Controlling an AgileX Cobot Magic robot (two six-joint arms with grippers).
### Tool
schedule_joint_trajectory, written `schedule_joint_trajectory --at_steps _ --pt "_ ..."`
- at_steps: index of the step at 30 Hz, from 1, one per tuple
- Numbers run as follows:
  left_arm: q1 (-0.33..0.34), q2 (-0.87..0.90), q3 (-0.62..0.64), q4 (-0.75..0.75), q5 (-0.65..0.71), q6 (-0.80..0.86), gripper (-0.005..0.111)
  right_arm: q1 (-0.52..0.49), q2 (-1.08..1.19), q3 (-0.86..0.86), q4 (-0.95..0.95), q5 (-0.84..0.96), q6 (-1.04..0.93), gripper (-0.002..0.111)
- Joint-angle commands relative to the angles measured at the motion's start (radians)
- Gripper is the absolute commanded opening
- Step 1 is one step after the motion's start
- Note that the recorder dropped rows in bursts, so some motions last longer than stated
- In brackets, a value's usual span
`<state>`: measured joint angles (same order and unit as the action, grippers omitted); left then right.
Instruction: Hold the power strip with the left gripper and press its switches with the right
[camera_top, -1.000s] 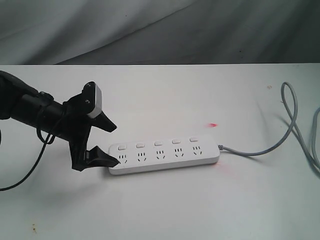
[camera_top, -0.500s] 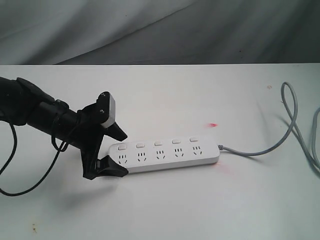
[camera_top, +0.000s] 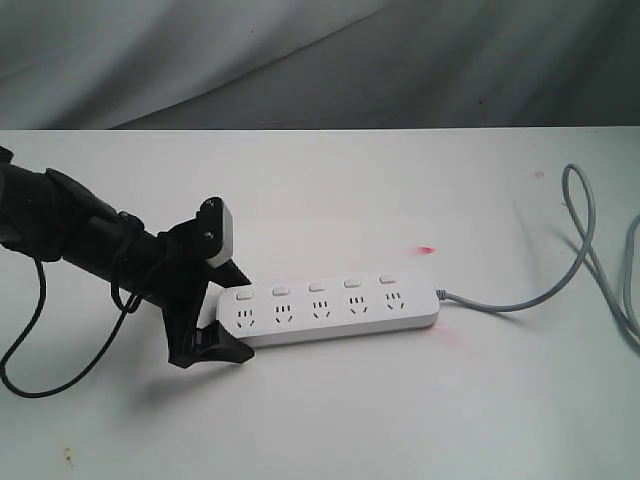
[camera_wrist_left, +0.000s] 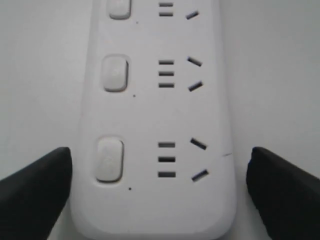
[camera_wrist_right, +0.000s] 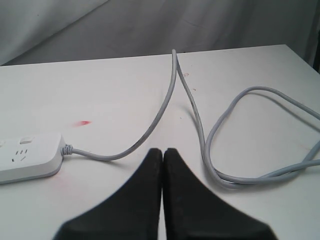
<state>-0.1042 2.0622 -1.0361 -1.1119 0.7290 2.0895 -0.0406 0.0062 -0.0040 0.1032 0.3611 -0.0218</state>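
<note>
The white power strip (camera_top: 330, 310) lies flat on the white table, its grey cord (camera_top: 520, 302) leaving the right end. Its small white switches (camera_top: 315, 287) run along the far side. My left gripper (camera_top: 240, 312) is open and straddles the strip's left end, one finger on the far side and one finger (camera_top: 225, 350) on the near side. In the left wrist view the gripper (camera_wrist_left: 159, 165) frames the end switch (camera_wrist_left: 109, 159), with a slim gap showing at the fingers (camera_wrist_left: 280, 190). My right gripper (camera_wrist_right: 163, 152) is shut on nothing, above the table beyond the strip's cord end (camera_wrist_right: 30, 156).
The grey cord (camera_wrist_right: 210, 125) loops over the right part of the table. A small red mark (camera_top: 426, 249) lies behind the strip. A loose black cable (camera_top: 40, 340) hangs from the left arm. Grey cloth (camera_top: 320, 60) backs the table's far edge.
My left gripper has come down astride the strip's left end, jaws still wide. The strip has not moved.
</note>
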Motion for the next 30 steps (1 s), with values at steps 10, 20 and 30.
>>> schedule_joint_trajectory --at_steps 10,20,30 --pt "-0.005 0.003 -0.004 -0.014 0.011 0.004 0.057 0.001 -0.006 0.004 0.005 -0.008 0.001 0.0" --pt "-0.005 0.003 -0.004 -0.014 0.002 0.004 0.013 0.001 -0.006 0.004 0.005 -0.008 0.001 0.0" --pt "-0.005 0.003 -0.004 -0.014 0.004 0.004 0.0 0.001 -0.006 0.004 0.005 -0.008 0.001 0.0"
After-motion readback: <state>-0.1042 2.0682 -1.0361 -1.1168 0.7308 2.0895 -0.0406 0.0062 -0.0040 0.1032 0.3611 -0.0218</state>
